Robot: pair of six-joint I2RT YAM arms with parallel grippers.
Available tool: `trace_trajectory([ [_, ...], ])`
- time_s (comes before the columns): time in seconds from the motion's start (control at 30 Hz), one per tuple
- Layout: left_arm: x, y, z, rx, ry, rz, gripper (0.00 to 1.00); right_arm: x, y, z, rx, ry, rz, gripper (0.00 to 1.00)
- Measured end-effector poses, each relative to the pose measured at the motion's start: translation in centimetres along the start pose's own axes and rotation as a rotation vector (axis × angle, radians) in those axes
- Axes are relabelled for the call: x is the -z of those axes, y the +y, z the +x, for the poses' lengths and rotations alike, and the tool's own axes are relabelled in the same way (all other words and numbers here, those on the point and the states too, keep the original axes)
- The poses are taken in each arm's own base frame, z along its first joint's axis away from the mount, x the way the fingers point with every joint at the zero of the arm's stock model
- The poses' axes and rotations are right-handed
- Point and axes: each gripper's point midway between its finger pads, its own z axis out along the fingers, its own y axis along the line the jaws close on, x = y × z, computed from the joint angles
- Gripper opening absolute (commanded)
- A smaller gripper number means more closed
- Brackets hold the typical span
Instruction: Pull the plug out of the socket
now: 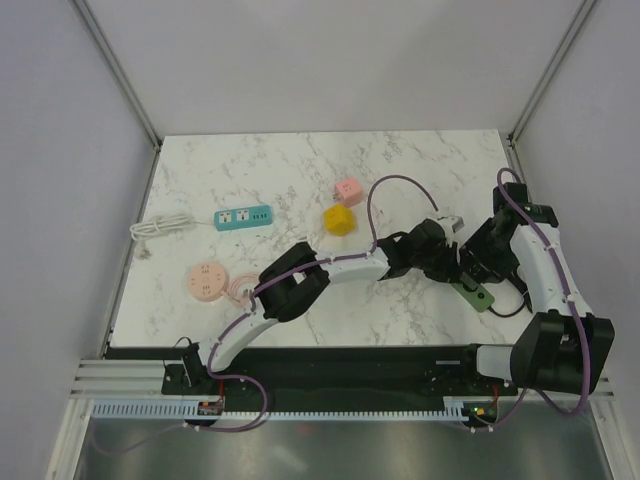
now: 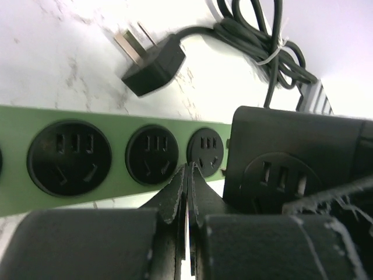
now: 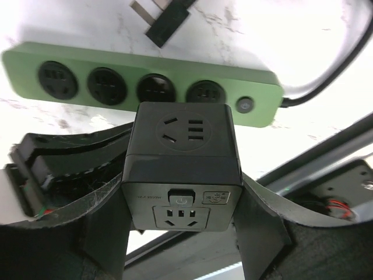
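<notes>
Cube plug (image 3: 182, 140) within right end effector (image 3: 183, 192)

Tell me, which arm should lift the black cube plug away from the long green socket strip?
Right. The right gripper is shut on the black cube-shaped plug adapter. The left gripper is shut on nothing, with its tips by the long green plastic power strip, so it is probably better for steadying the strip.

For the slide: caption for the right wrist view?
Right end effector grips black cube adapter in front of green power strip; loose plug beyond.
</notes>
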Motion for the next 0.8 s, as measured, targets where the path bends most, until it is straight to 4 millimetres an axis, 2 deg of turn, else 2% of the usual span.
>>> trace_trajectory([
  [0.13, 1.0, -0.2, 1.1, -0.016, 0.024, 0.02, 0.02, 0.1, -1.3, 0.1, 0.045, -0.015, 0.065, 0.0],
  [0.23, 1.7, 1.5, 4.1, -0.019, 0.089, -0.016, 0.02, 0.5, -2.1, -0.4, 0.061, -0.056, 0.095, 0.0],
  [0.43, 4.5, 1.6, 5.5, -0.062, 0.103, -0.002, 0.02, 1.8, -2.9, -1.7, 0.081, -0.157, 0.102, 0.0],
  [0.6, 8.7, 0.3, 4.4, -0.121, 0.028, 0.031, 0.02, 2.9, -2.1, -2.5, 0.113, -0.236, 0.03, 0.0],
  [0.8, 16.1, -2.5, 0.7, -0.255, -0.207, 0.052, 0.02, 3.8, 0.7, -1.9, 0.21, -0.322, -0.106, 0.0],
])
